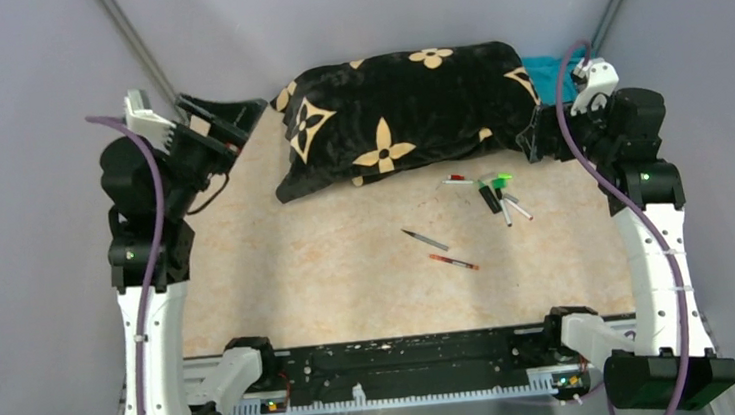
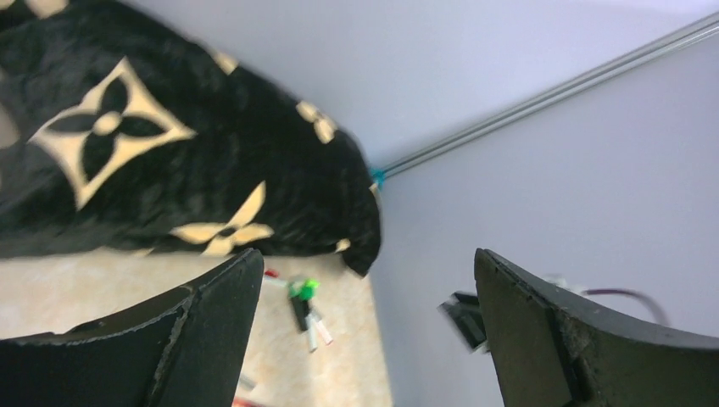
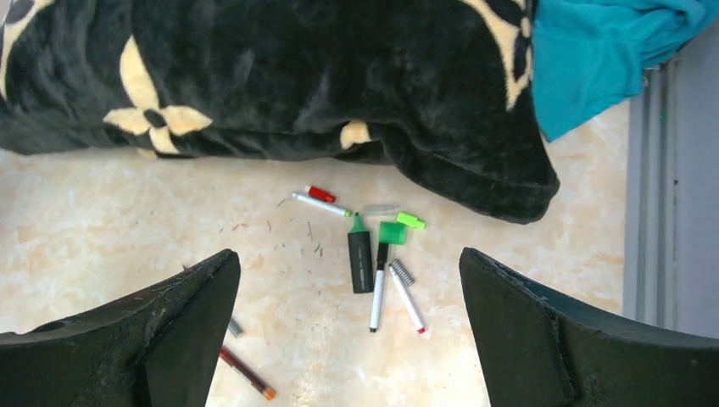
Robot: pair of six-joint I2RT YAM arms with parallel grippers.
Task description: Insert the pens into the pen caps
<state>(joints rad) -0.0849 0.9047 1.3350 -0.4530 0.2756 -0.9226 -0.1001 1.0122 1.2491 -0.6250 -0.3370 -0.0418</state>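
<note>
Hovering, my left gripper (image 2: pixel 366 263) and right gripper (image 3: pixel 348 254) both stand spread wide and empty; pens (image 3: pixel 376 295) and pen caps (image 3: pixel 320 193) lie scattered just beside the black cushion (image 3: pixel 297 76).

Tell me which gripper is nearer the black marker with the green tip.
Right. The right gripper hangs close to the black marker, on its right; the left gripper is far across the table.
</note>
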